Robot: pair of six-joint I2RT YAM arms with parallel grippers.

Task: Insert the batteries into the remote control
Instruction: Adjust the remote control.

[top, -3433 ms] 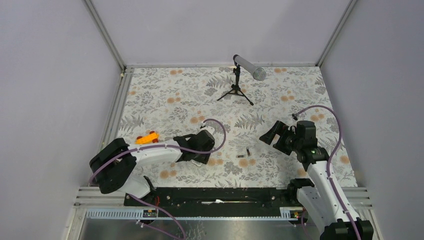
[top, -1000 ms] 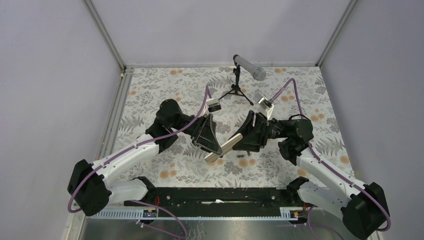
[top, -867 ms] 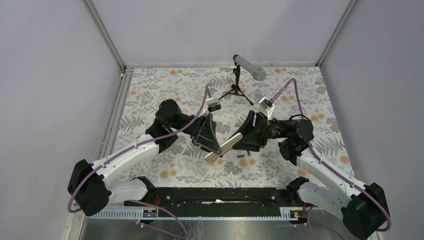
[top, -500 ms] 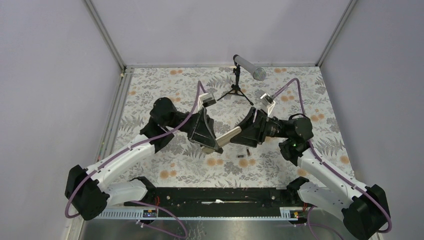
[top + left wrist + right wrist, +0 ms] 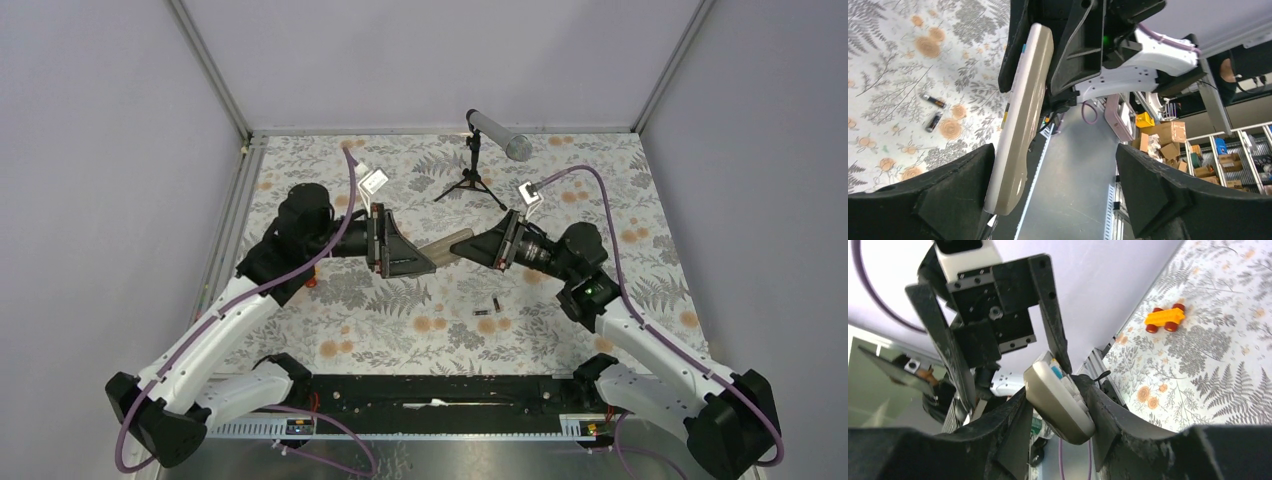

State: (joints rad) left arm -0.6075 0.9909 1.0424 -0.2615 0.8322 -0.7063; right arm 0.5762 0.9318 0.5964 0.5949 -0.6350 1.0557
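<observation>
The remote control (image 5: 452, 245), a beige-backed oblong, hangs in the air over the middle of the mat. My right gripper (image 5: 478, 248) is shut on one end of it. In the right wrist view the remote control (image 5: 1060, 401) sits button-side down between the right gripper (image 5: 1058, 396) fingers. My left gripper (image 5: 415, 256) faces it with jaws wide open. In the left wrist view the remote control (image 5: 1023, 112) has its free end beside one finger (image 5: 948, 200) of the left gripper (image 5: 1055, 197), ungripped. Two batteries (image 5: 487, 308) lie on the mat; the batteries (image 5: 934, 111) also show there.
A telescope (image 5: 498, 134) on a small black tripod (image 5: 470, 182) stands at the back of the floral mat (image 5: 560, 330). An orange toy car (image 5: 1164, 319) lies on the mat on the left side. The black rail (image 5: 430, 390) runs along the near edge.
My left gripper has opened, let go of the remote control and drawn back to the left. The right gripper has kept hold and raised the remote control farther from the near edge.
</observation>
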